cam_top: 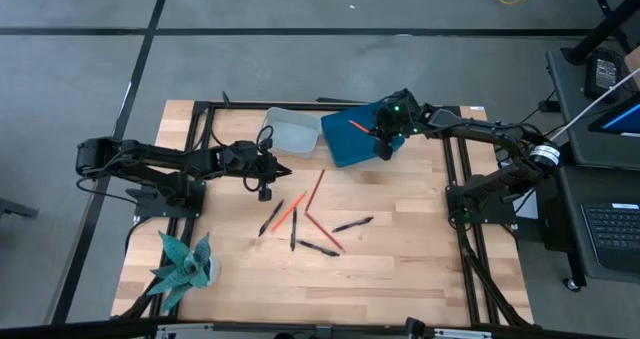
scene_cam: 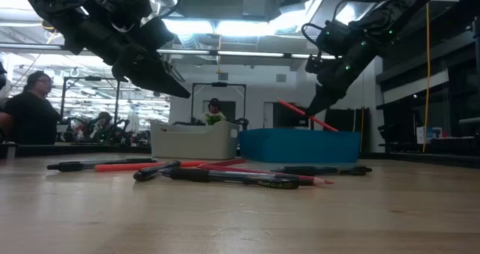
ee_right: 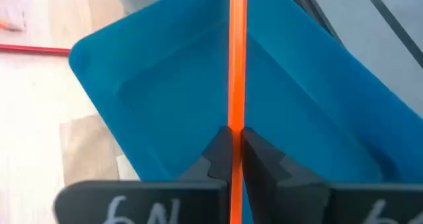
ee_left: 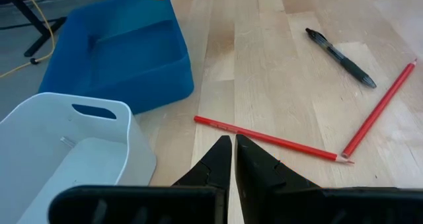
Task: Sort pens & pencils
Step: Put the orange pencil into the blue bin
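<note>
Orange pencil (ee_right: 237,59) pinched in right pincer (ee_right: 232,139), slanting over blue bin (ee_right: 165,85) (left pincer (ee_left: 232,148) pressed together above wooden desk (cam_top: 400,259)).

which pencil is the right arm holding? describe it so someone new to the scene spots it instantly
Find the blue bin at the table's far edge, beside the white bin. The right gripper hangs over it, shut on one orange-red pencil held in the air above the bin. It is the only pencil off the table; the other pencils lie flat among the black pens.

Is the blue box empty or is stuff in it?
Empty. The blue box shows a bare floor; the orange pencil is above it, pinched in the right tool, not dropped in yet.
</note>
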You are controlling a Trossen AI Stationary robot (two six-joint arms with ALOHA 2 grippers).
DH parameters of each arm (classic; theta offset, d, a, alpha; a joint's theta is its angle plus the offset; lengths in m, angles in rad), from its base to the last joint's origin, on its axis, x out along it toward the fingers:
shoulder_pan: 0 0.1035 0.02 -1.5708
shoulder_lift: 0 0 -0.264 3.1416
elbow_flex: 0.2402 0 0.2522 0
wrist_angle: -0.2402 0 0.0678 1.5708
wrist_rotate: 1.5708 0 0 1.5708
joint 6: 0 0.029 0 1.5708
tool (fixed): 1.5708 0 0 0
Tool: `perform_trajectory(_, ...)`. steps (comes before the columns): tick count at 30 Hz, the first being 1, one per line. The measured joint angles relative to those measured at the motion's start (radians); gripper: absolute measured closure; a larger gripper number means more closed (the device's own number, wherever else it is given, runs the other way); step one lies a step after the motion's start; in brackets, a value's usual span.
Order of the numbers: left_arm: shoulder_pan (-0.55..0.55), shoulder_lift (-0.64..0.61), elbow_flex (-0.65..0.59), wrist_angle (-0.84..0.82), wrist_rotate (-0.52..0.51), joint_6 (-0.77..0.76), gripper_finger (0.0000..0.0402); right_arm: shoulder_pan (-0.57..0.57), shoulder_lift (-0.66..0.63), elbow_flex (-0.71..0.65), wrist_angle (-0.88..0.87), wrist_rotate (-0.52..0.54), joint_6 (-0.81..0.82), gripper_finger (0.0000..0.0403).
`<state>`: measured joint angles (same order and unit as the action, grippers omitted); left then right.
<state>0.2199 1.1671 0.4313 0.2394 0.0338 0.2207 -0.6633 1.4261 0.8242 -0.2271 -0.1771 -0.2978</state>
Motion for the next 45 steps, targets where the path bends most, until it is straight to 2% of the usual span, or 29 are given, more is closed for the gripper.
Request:
perform_trajectory(5,0.000,0.000,0.000,0.010,0.000,0.000,0.0388,-0.005,0.000,0.005,-0.034,0.001,-0.022,0.0377)
perform_trajectory(10,0.000,0.000,0.000,0.025,0.000,0.000,0.0388,-0.005,0.027,0.068,-0.114,0.001,-0.030,0.0377)
perform_trajectory(18,0.000,0.000,0.000,0.025,0.000,0.000,0.0388,-0.005,0.160,0.205,-0.264,-0.007,-0.071,0.0377)
perform_trajectory(33,0.000,0.000,0.000,0.023,0.000,0.000,0.0388,-0.005,0.368,0.373,-0.392,-0.010,-0.106,0.0377)
perform_trajectory(45,0.000,0.000,0.000,0.023,0.000,0.000,0.0388,-0.005,0.387,0.390,-0.435,-0.026,-0.106,0.0377)
